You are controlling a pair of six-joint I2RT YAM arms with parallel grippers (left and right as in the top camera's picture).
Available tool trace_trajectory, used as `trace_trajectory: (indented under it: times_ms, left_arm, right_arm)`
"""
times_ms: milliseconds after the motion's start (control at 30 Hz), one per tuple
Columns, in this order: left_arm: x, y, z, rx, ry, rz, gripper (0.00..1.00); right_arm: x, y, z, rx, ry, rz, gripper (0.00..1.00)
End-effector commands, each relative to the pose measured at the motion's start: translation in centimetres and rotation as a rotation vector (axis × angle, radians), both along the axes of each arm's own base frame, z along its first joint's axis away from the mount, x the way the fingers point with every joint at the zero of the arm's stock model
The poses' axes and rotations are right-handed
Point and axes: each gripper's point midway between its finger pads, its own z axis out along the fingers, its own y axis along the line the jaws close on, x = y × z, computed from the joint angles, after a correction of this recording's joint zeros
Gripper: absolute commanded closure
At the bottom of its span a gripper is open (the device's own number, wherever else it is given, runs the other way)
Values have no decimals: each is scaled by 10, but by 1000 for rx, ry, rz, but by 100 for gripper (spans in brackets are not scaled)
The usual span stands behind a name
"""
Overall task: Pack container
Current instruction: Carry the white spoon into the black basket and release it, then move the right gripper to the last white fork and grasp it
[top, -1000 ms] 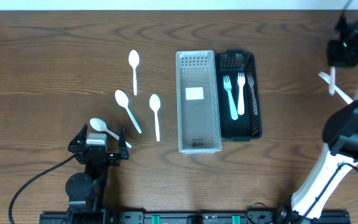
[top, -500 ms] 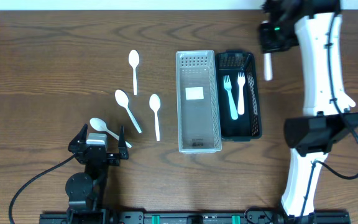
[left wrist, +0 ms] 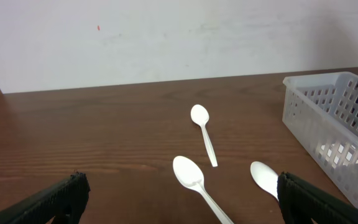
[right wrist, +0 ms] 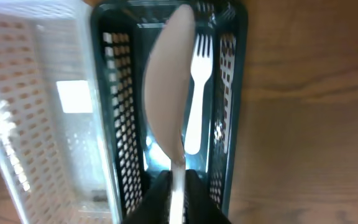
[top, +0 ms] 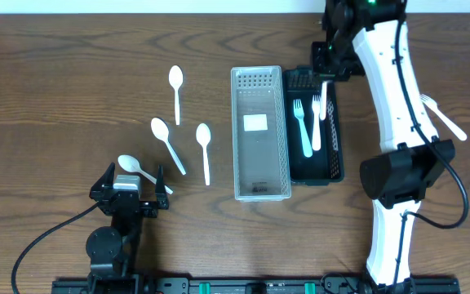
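My right gripper [top: 326, 69] is shut on a white plastic utensil [top: 323, 104] and holds it over the black basket [top: 337, 122], which has one white fork and one light-blue fork inside. In the right wrist view the gripper [right wrist: 178, 186] clamps the utensil's handle; its blurred head [right wrist: 168, 106] hangs above the basket [right wrist: 235, 93] and a fork [right wrist: 196, 81]. The clear basket [top: 237, 131] stands left of the black one. Several white spoons [top: 166, 143] lie to its left. My left gripper [top: 129, 189] is open and empty near the front edge, behind one spoon [top: 137, 169].
A loose white fork [top: 443, 116] lies on the table at the far right. The left wrist view shows three spoons [left wrist: 194, 180] ahead between my open fingers [left wrist: 180, 183] and the clear basket [left wrist: 334, 118] at right. A white wall borders the table's far edge.
My right arm has swung from the far right of the table leftward with the utensil, reaching above the black basket. The left arm has not moved.
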Motion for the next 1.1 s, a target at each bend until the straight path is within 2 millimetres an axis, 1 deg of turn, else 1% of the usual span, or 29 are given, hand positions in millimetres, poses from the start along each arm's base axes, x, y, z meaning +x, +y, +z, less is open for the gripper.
trace_trajectory:
  times_ms: [0, 33, 100, 167, 233, 267, 333, 400, 500, 567, 633, 733, 767, 833, 933, 1000, 1067]
  left_arm:
    - [0, 1, -15, 1, 37, 2, 2]
    - [0, 1, -15, 1, 37, 3, 2]
    - [0, 1, -15, 1, 37, 2, 2]
    - [0, 1, -15, 1, 37, 2, 2]
    - [0, 1, -15, 1, 37, 2, 2]
    - [0, 1, -15, 1, 37, 2, 2]
    - [0, 1, -15, 1, 37, 2, 2]
    - [0, 1, -15, 1, 37, 2, 2]
    - [0, 1, -15, 1, 37, 2, 2]
    - [0, 1, -15, 1, 37, 2, 2]
    - [0, 1, -15, 1, 37, 2, 2]
    - [0, 1, -15, 1, 37, 2, 2]
    - [0, 1, -15, 1, 37, 3, 2]
    - [0, 1, -15, 1, 37, 2, 2]
    - [0, 1, -15, 1, 37, 3, 2]
    - [0, 1, -15, 1, 37, 2, 2]
    - [0, 1, -15, 1, 37, 2, 2]
  right_arm:
    - [-8, 0, -16, -26, 47, -30, 76]
    - [-9, 0, -21, -28, 56, -30, 70]
    - [-10, 1, -27, -24, 70, -27, 49]
    - [-10, 1, -28, -25, 68, -10, 31]
    - [-7, 2, -27, -25, 56, 19, 5]
    - [-6, 1, -25, -25, 48, 36, 1]
    - [-1, -7, -19, -33, 25, 66, 1]
    - [5, -26, -11, -86, -2, 58, 1]
    - [15, -76, 7, -208, -46, 67, 1]
    - [17, -105, 16, -241, -48, 172, 1]
    - [17, -130, 17, -263, -30, 296, 1]
    - [18, -171, 15, -301, -13, 429, 1]
    - [20, -185, 16, -319, -17, 440, 1]
    - [23, -214, 18, -329, -47, 370, 1]
    - [29, -245, 19, -328, -92, 311, 1]
    - [31, -264, 18, -317, -121, 339, 1]
    - [32, -278, 15, -267, -162, 356, 1]
